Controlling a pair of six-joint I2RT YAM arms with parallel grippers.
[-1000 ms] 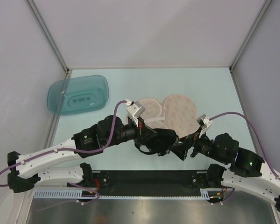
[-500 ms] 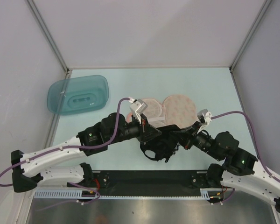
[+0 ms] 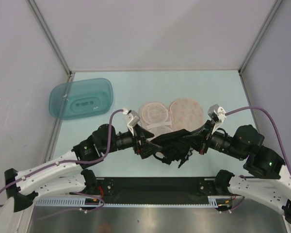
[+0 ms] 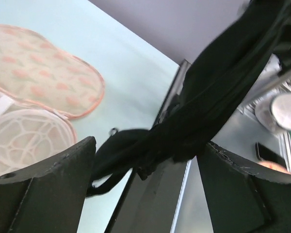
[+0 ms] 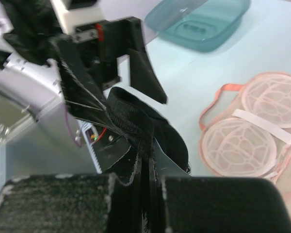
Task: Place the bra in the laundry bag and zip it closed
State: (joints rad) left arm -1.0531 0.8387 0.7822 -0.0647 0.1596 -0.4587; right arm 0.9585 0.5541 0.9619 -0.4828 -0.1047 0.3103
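**Hazards.** The counter (image 3: 136,82) ends at a dark rail along the bottom of the top view. The bra (image 3: 172,143) hangs near that edge at lower centre, strung between the two arms and just short of the laundry bag (image 3: 186,110). In the left wrist view its loose end hangs in the air by the fingers, well above the counter. If it sags further it may drop off the edge or snag on the rail.

Only the right tool (image 3: 194,143) holds the bra, its fingers pinched together on a narrow fold of black fabric. So small a bite may slip under the garment's weight. The left tool (image 3: 144,145) stands wide, with the fabric passing between its fingers unclamped, and a thin strap could catch there as the arms part. The bag looks light and nothing pins it down, so dragging the bra across may push it away or fold a lobe shut. A stray strap left over the pink rim would likely jam the zip.

**Containers.** The teal tub (image 3: 80,99) sits at the upper left, well apart from the work. Nothing is visible in it, and whether it is inverted cannot be told. The bag lies open and flat at centre, with its mesh-lined lobe to the left and its patterned lobe to the right. It holds no part of the bra, and only a pale band crosses the mesh.
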